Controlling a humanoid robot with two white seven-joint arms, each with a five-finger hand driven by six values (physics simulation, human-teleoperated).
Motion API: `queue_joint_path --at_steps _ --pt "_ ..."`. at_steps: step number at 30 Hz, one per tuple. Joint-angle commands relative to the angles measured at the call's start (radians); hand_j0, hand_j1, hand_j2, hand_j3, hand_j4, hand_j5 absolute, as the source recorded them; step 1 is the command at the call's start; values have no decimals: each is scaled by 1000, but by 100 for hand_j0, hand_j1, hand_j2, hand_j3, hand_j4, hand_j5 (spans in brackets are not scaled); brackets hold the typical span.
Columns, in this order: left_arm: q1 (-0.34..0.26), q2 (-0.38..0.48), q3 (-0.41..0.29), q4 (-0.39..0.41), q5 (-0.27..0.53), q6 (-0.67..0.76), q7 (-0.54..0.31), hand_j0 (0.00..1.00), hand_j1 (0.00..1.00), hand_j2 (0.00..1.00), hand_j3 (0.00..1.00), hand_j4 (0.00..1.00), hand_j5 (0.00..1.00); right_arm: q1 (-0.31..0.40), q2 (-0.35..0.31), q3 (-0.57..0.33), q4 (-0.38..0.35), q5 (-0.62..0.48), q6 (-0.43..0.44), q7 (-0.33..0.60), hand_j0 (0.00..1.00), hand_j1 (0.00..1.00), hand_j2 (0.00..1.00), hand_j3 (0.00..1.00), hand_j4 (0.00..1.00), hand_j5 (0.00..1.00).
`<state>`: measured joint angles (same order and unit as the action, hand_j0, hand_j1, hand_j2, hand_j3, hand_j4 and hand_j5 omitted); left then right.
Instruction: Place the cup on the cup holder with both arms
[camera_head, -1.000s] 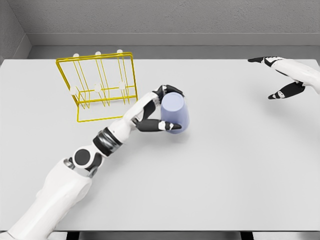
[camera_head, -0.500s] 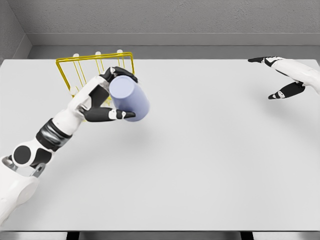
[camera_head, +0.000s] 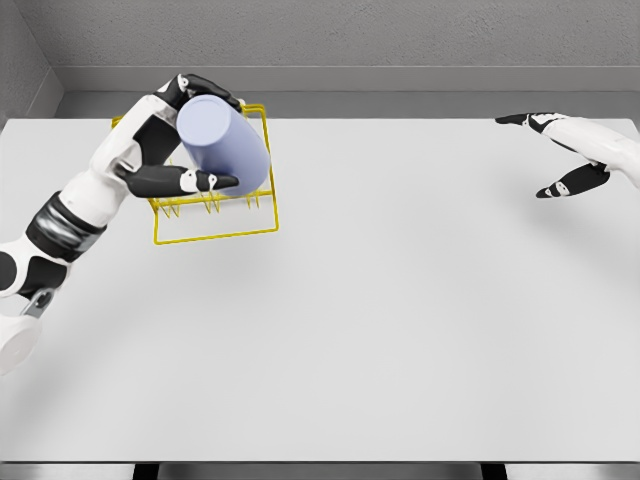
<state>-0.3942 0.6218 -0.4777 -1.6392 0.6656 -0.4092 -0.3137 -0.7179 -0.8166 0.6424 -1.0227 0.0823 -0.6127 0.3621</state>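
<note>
white table (camera_head: 400, 330), grey textured walls (camera_head: 350, 30) behind

The robot's smooth white-shelled left arm (camera_head: 70, 210) carries a ribbed black-and-grey wrist band and a round black joint disc with a grey centre. Both five-fingered hands, left (camera_head: 175, 135) and right (camera_head: 565, 150), mix white segments with black fingers.

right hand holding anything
No, the right hand hangs open over the table's far right edge, holding nothing; the left hand grips the cup.
</note>
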Motion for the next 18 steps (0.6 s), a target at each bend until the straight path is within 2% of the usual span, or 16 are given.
queue_joint_path --at_steps 1,5,18 --pt "0 1 1 4 6 1 1 37 37 37 37 37 37 0 -1 -1 0 -7 2 -2 100 100 100 100 100 100" --pt "-31 3 2 58 5 1 2 37 37 37 37 37 37 2 -1 -1 0 -7 2 0 100 100 100 100 100 100" --pt "-69 3 16 133 -7 3 2 37 37 37 37 37 37 2 -1 -1 -2 -7 2 0 100 100 100 100 100 100"
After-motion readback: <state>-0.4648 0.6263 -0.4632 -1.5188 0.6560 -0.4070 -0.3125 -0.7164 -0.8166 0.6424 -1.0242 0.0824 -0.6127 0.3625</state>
